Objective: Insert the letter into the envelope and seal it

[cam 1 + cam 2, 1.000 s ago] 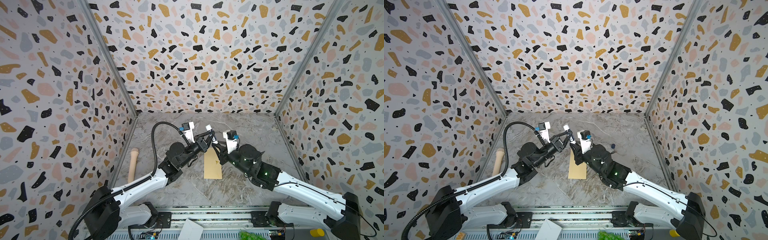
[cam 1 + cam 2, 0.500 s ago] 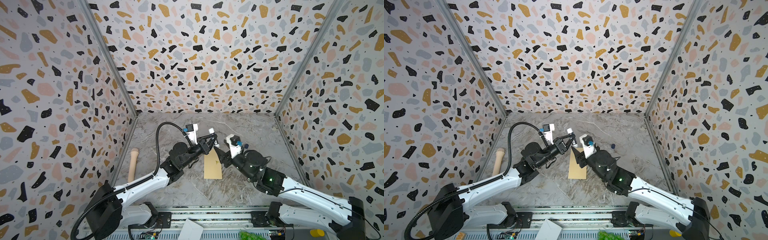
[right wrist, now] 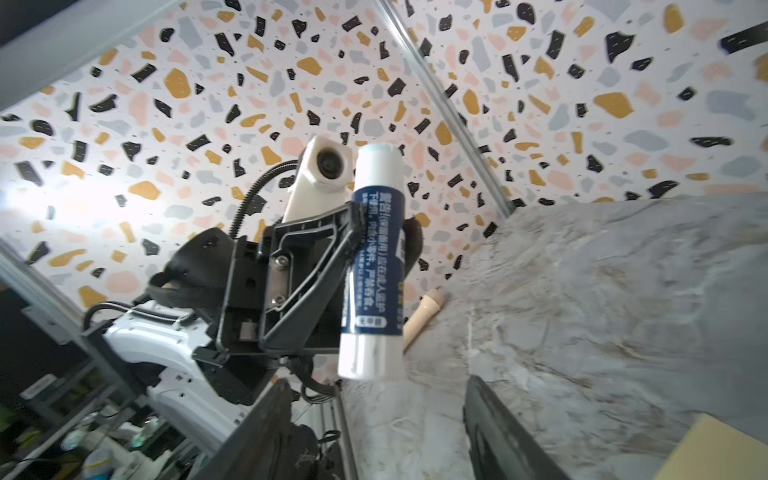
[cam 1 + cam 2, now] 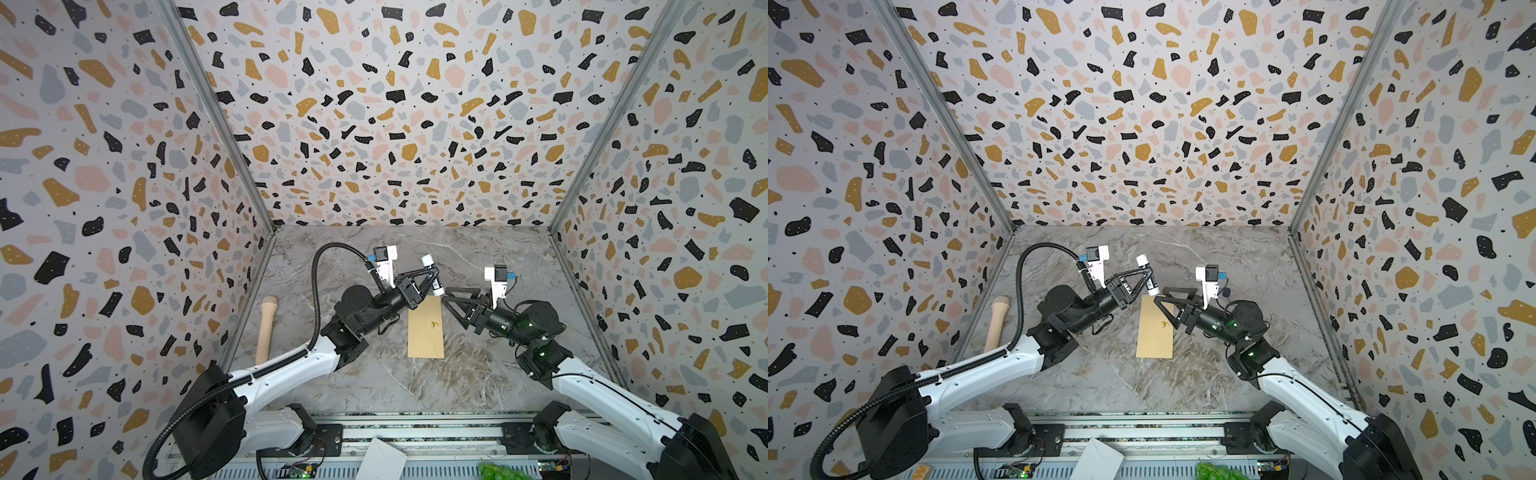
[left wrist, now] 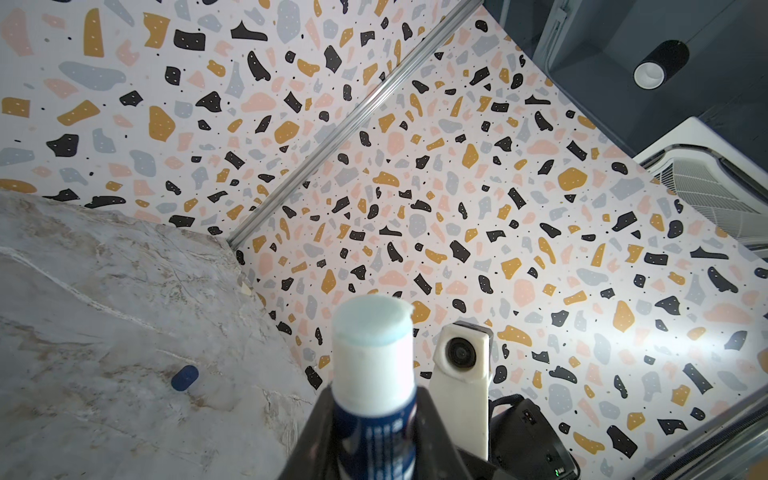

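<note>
**Desk:** What has changed on your side?

**Me:** My right tool [image 4: 445, 300] has just let go. A second ago it was pinched in against the glue stick [image 3: 374, 257]. Now its jaws stand spread and it has drawn back, just clear of the stick's foot.

**Desk:** And the left?

**Me:** My left tool [image 4: 434, 277] is clenched round the stick's blue body, with the bare glue end showing. The cap [image 5: 185, 377] lies on the surface [image 4: 478, 374], well apart.

**Desk:** Where is the envelope?

**Me:** The envelope [image 4: 425, 336] lies flat on the surface between my two arms, its far end under the tools and its yellow mark facing up. I see no letter lying out. I take it to be inside, but I cannot confirm that.

**Desk:** So what does that mean?

**Me:** I judge the stick still needs another twist at its foot. Gluing the flap and pressing it shut is what remains after that.
</note>
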You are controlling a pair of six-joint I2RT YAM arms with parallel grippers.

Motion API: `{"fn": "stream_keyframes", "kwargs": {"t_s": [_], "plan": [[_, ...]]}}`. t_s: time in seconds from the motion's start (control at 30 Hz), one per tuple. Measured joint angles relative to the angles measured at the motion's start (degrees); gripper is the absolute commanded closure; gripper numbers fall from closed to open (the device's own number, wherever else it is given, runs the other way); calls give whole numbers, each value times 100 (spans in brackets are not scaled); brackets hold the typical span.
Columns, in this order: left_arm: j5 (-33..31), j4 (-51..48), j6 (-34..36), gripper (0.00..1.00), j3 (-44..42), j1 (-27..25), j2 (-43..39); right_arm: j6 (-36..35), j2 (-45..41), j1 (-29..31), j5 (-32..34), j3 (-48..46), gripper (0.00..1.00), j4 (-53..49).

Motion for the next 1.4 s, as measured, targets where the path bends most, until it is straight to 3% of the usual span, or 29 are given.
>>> {"fn": "stream_keyframes", "kwargs": {"t_s": [0.2,0.6,1.0,1.23,1.4], "plan": [[9,17,-33,100,0,0,-48,431,247,170,-225,0,46,601],[105,136,-116,100,-4,0,-50,673,487,234,35,2,51,920],[129,144,-146,100,-33,9,-50,719,625,240,232,140,82,931],[-35,190,-90,100,-33,57,-50,-20,459,496,719,586,90,-195],[-278,149,94,100,-28,107,-107,-1377,313,1252,2251,1349,93,-1917]]}}
